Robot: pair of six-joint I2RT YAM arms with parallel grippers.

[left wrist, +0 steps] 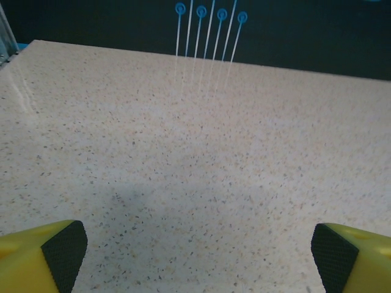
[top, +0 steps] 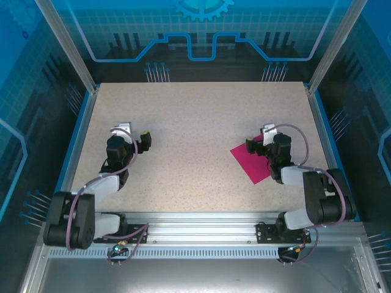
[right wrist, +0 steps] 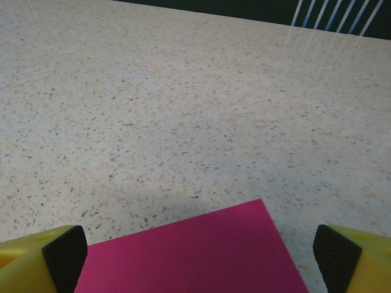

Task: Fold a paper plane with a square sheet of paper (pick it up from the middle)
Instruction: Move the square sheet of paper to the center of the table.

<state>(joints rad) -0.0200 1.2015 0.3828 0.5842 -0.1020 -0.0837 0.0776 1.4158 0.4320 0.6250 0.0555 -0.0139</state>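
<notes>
The square sheet of paper (top: pixel 249 161) is magenta-pink and lies flat and unfolded on the speckled table (top: pixel 195 116), at the right side, turned like a diamond. My right gripper (top: pixel 260 138) hovers over its far corner, open. In the right wrist view the sheet (right wrist: pixel 201 253) fills the space between the two black pads (right wrist: pixel 64 253), and nothing is pinched. My left gripper (top: pixel 133 135) stands open over bare table at the left, well away from the sheet. Its pads (left wrist: pixel 64 250) are wide apart with only tabletop between them. The paper plane is out of view.
Blue rails (top: pixel 78 137) border the table's left and right edges, and metal posts (top: pixel 67 43) rise at the back corners. An aluminium rail (top: pixel 201 221) carries both arm bases at the near edge. The table's middle and back are bare.
</notes>
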